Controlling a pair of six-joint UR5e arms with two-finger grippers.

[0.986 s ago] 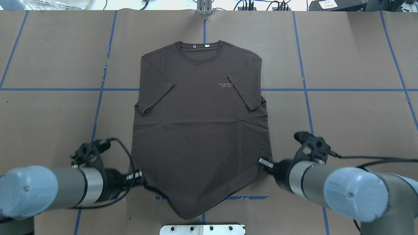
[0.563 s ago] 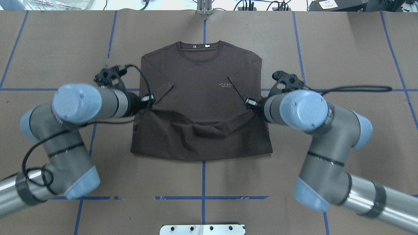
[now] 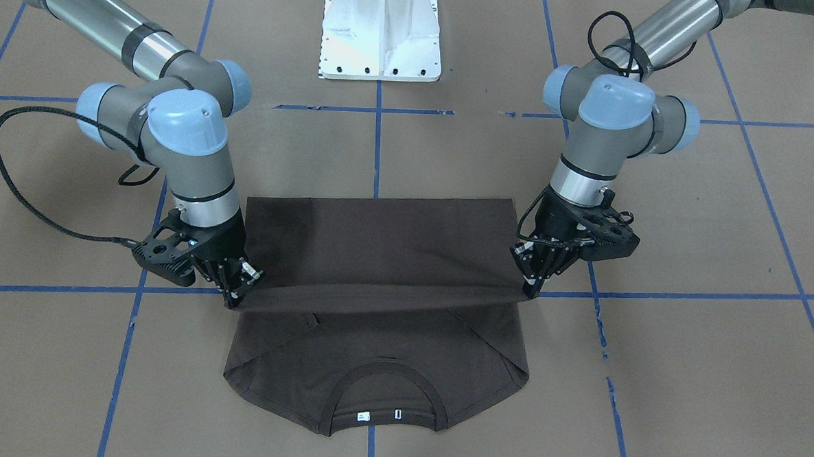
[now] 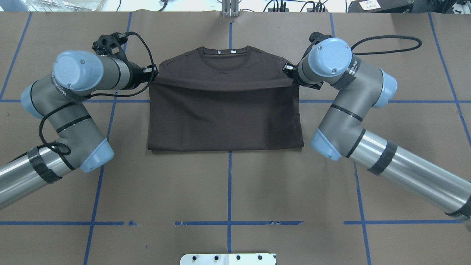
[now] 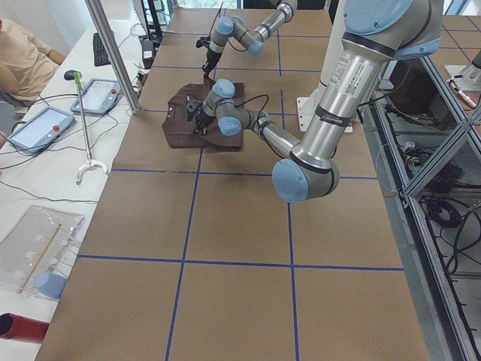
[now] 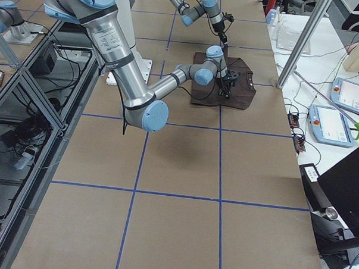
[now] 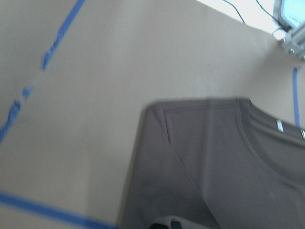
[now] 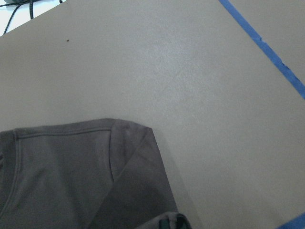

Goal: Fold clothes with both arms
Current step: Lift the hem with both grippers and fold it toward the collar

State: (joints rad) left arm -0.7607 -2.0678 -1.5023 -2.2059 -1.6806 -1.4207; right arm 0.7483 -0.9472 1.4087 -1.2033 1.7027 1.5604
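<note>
The left pincer (image 3: 532, 283) and right pincer (image 3: 238, 295) each grip a hem corner of the T-shirt (image 3: 379, 248), stretching the hem taut across its chest over the desk (image 3: 682, 378).

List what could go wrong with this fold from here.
1. The left gripper and right gripper each pinch only one hem corner of the T-shirt; a slip on either side would likely drop that edge skewed.
2. The hem hangs raised and stretched, short of the collar; releasing from there may leave it crooked or wrinkled.
3. Further pulling could drag the lower layer and shift the fold.
</note>
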